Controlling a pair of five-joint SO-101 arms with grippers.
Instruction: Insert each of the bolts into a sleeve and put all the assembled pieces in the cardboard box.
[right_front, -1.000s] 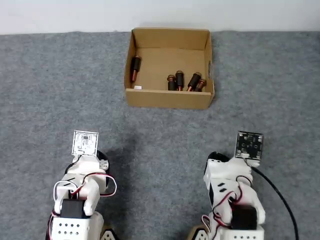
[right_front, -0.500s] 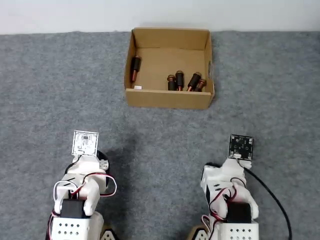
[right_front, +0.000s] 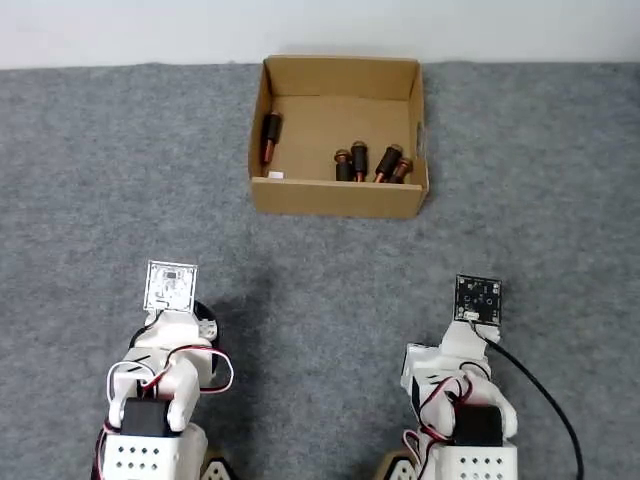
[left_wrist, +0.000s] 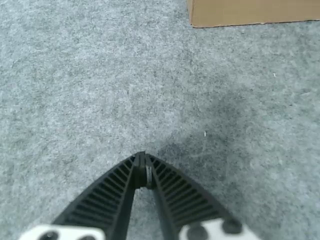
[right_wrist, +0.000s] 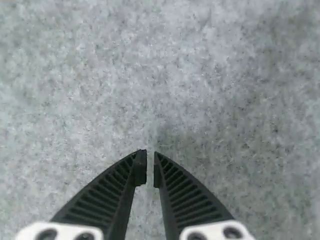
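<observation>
Low over the grey bench (left_wrist: 75, 75), the left hand (left_wrist: 141, 162) is clenched on nothing, its ribbed tips pressed together. The right hand (right_wrist: 149, 167) is likewise drawn closed and empty, with only a thin slit between its tips and bare felt beneath it. In the high view both arms are folded close to their bases at the 6 o'clock edge, the left arm (right_front: 165, 380) at 7 o'clock and the right arm (right_front: 460, 400) at 5 o'clock.

The cardboard box (right_front: 335, 197) stands well apart from both at 12 o'clock; one of its corners (left_wrist: 250, 12) is caught in the left wrist view. Five assembled pieces are counted inside it, each a dark sleeve with a copper-coloured bolt. One (right_front: 270, 138) lies along the wall at 9 o'clock, and four (right_front: 372, 163) are bunched against the wall nearest the arms, toward the 4 o'clock corner. A small white scrap (right_front: 276, 175) lies in the 7 o'clock corner of the box.

With the pieces boxed, the filling is judged to be finished, and the step in hand is judged to be the parking of the arms. It is done well if both hands are held closed, so that no fingertip snags the felt, and if each arm is folded straight toward 6 o'clock rather than swung sideways. No sweep toward 12 o'clock should be made, since the light box could be nudged and the pieces rolled. A count against the number of bolts supplied is advised before the work is called done.
</observation>
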